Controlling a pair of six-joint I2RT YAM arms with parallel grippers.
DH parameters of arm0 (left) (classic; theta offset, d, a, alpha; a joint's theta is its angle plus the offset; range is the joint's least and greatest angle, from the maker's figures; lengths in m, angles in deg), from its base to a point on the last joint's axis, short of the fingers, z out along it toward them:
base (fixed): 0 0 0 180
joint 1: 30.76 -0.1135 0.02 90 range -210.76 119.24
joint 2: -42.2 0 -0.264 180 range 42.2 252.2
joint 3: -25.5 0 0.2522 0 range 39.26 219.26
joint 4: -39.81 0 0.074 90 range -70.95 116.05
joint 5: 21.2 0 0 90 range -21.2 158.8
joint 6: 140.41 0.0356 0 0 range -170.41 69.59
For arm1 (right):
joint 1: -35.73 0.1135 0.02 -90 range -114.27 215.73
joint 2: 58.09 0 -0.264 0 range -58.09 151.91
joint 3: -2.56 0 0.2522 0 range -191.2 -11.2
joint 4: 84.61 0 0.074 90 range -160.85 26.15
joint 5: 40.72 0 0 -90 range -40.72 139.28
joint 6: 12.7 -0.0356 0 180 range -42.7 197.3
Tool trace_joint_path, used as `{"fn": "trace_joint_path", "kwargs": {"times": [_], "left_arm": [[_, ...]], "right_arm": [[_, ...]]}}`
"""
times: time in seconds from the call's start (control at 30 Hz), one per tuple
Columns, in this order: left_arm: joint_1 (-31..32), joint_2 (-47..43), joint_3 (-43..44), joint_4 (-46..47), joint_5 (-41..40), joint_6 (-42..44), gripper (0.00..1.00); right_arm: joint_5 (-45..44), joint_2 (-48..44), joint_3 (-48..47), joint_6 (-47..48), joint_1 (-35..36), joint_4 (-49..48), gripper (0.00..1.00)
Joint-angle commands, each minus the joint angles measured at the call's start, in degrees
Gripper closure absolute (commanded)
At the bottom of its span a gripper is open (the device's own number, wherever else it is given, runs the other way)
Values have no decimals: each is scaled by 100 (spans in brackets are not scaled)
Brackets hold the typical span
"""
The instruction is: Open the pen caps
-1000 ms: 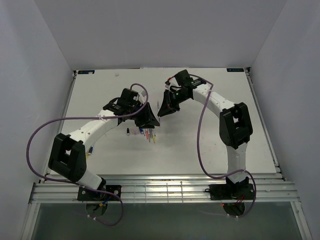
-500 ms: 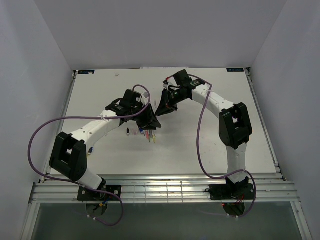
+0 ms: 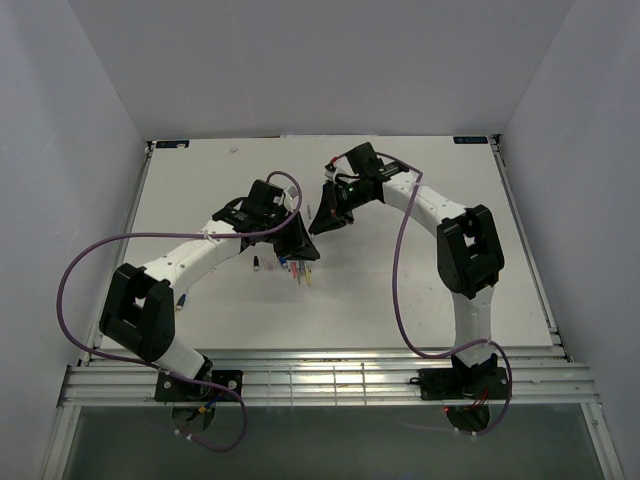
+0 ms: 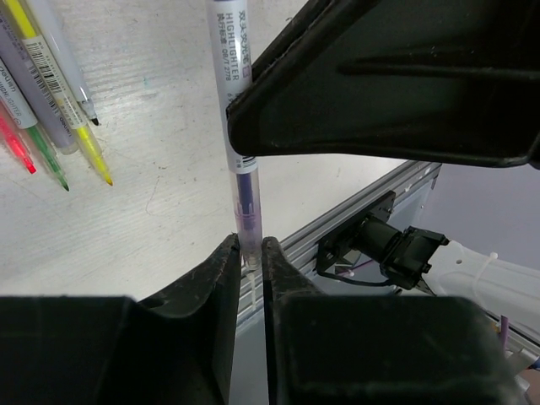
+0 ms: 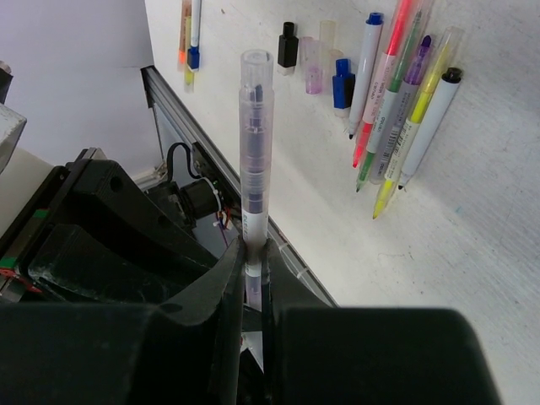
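Note:
Both grippers hold one highlighter pen (image 4: 230,76) above the table. My left gripper (image 4: 250,249) is shut on its purple-tinted end, with a thin clear tip poking between the jaws. My right gripper (image 5: 253,253) is shut on the white barrel. The pen's other end, under a clear cap (image 5: 256,67), sticks out free. In the top view the left gripper (image 3: 303,240) and right gripper (image 3: 325,218) meet mid-table. Loose caps lie on the table: black (image 5: 288,44), clear purple (image 5: 311,74) and blue (image 5: 342,83). Several uncapped pens (image 5: 396,101) lie side by side.
The row of pens (image 3: 296,268) lies just in front of the grippers, with a black cap (image 3: 256,264) to its left. Two more pens (image 5: 190,34) lie apart near the table's rail (image 5: 169,110). A small blue item (image 3: 181,300) sits beside the left arm.
Both grippers have shifted slightly towards the front, still joined on the same pen. The pens and caps on the table have not moved.

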Motion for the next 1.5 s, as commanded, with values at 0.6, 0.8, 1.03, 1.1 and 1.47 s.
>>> {"fn": "trace_joint_path", "kwargs": {"times": [0.6,0.8,1.03,1.1,1.47], "left_arm": [[30,-102,64,-43,-224,53,76],[30,-198,-33,-52,-215,53,90],[30,-199,19,-131,-286,114,97],[30,-207,28,-131,-312,114,98],[30,-382,-147,-175,-312,176,100]], "right_arm": [[381,-194,169,-168,152,-302,92],[459,-194,178,-141,169,-451,66],[627,-53,152,-115,283,-460,67],[662,8,99,-159,353,-469,71],[417,228,-155,-291,450,-539,92]]}}
